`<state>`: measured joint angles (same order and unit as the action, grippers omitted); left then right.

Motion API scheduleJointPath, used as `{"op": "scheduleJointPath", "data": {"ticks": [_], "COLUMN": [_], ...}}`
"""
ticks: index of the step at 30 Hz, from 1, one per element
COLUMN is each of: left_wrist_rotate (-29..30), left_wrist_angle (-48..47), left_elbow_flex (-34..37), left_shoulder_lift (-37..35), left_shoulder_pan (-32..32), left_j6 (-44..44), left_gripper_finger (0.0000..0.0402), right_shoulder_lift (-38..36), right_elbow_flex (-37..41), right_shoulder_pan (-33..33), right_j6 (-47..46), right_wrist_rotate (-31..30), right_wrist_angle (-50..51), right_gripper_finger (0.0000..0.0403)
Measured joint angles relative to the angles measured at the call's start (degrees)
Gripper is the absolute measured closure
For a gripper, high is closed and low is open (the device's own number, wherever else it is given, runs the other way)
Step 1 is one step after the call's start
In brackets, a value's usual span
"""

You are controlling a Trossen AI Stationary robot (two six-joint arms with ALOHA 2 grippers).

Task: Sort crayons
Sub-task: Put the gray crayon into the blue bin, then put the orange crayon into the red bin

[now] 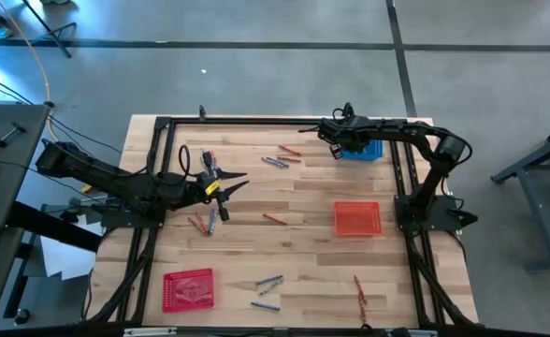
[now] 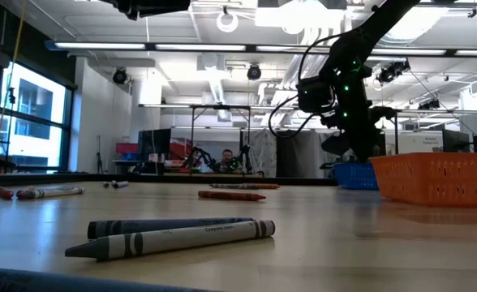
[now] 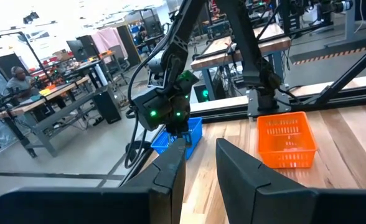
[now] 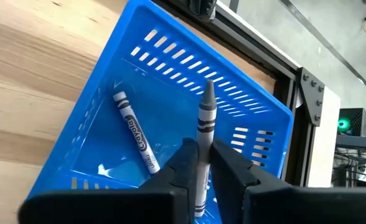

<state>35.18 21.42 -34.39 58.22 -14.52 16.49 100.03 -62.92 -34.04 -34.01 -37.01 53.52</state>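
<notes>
The right gripper [image 4: 198, 163] hangs over the blue basket [image 4: 245, 112], its jaws pinching a grey crayon [image 4: 205, 118] whose tip points out ahead of the fingertips, above the basket floor; a second grey crayon [image 4: 134, 132] already lies inside, just off to one side of the jaws; so at least one grey stick looks sorted, and this one seems about to be let go, though the grip shows no clear gap yet.

The left gripper [image 1: 221, 186] hovers across the table, jaws spread a little with nothing between them; a small cluster of crayons [image 1: 205, 221] lies just beside and below it.

Most of the work remains, by my reading; loose crayons lie scattered across the table [image 1: 312, 201], red and grey alike; the orange basket [image 1: 357, 219] and the red basket [image 1: 189, 288] show no crayons inside that I can make out.
</notes>
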Motion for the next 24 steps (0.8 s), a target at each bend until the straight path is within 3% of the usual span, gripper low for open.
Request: {"op": "scheduleJointPath", "data": {"ticks": [8, 15, 24], "left_wrist_rotate": [0.0, 0.0, 0.0], "left_wrist_angle": [-0.12, -0.28, -0.46], "left_elbow_flex": [0.0, 0.0, 0.0], "left_shoulder_lift": [0.0, 0.0, 0.0], "left_shoulder_pan": [0.0, 0.0, 0.0], "left_j6": [0.0, 0.02, 0.3], "left_gripper_finger": [0.0326, 0.0326, 0.0326], "right_shoulder_lift": [0.0, -0.42, -12.92], "right_elbow_flex": [0.0, 0.0, 0.0], "right_shoulder_pan": [0.0, 0.0, 5.46], "right_j6": [1.5, -0.98, -5.06], "right_wrist_rotate": [0.0, 0.31, 13.91], "right_wrist_angle": [-0.17, 1.1, 6.05], "right_gripper_finger": [0.0322, 0.0318, 0.0318]}}
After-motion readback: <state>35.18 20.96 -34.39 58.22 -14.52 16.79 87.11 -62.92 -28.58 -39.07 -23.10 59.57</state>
